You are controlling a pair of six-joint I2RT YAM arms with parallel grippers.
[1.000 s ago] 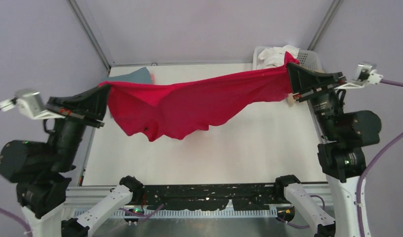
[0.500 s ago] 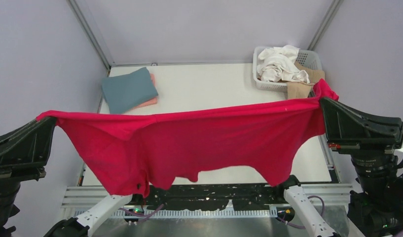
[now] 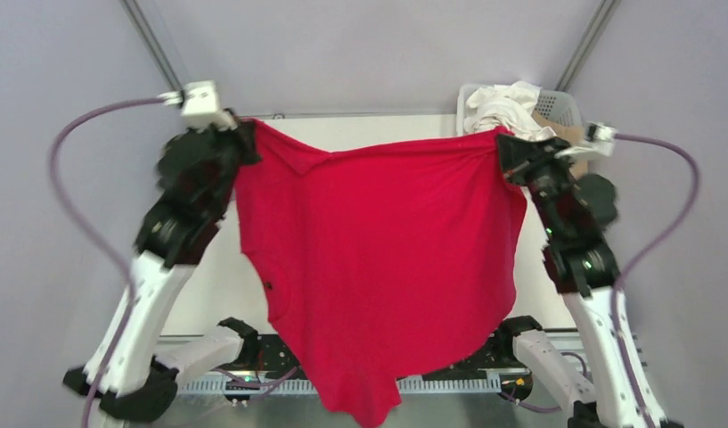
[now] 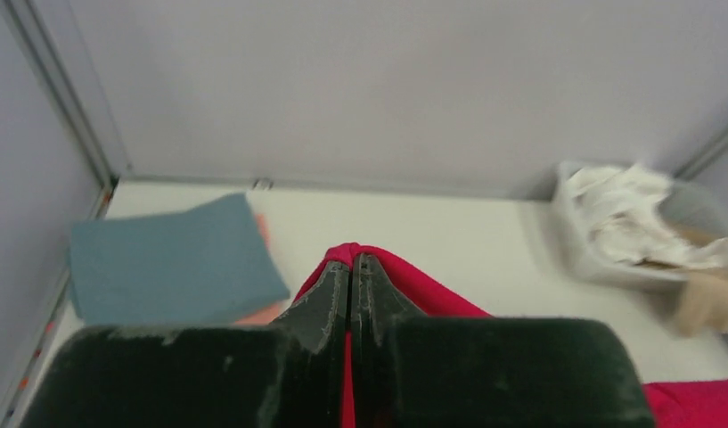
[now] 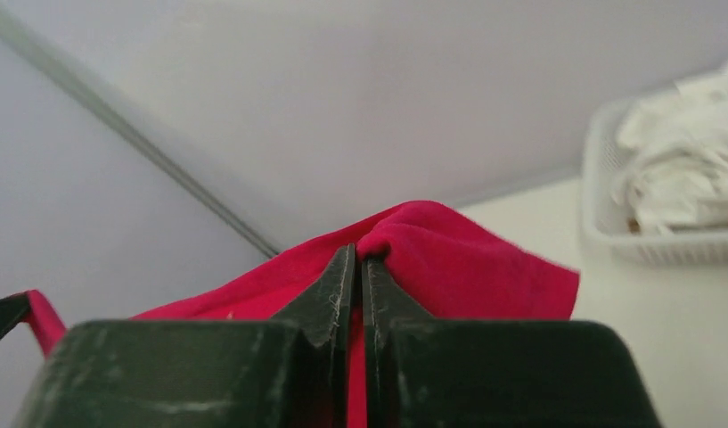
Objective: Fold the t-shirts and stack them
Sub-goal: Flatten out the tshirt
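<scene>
Left gripper (image 4: pixel 352 261) and right gripper (image 5: pixel 360 253) each clamped a red t-shirt (image 3: pixel 378 250) corner above the table (image 3: pixel 378 129); lowering them level looked wise

A shirt (image 3: pixel 378 259) is held spread in the air between the two arms. Its upper left corner is clamped in the left gripper (image 4: pixel 352 260) and its upper right corner in the right gripper (image 5: pixel 360 254). It hangs above the table (image 3: pixel 378 129). In the top view its lower end is seen in front of the near edge, between the arm bases. At the far left corner of the table a folded shirt (image 4: pixel 164 263) is laid upon a second folded shirt (image 4: pixel 264 312). At the far right corner a basket (image 4: pixel 601 267) is set, in which crumpled shirts (image 4: pixel 623 209) are heaped. One cloth (image 4: pixel 703 303) is hung over the basket's near side.
</scene>
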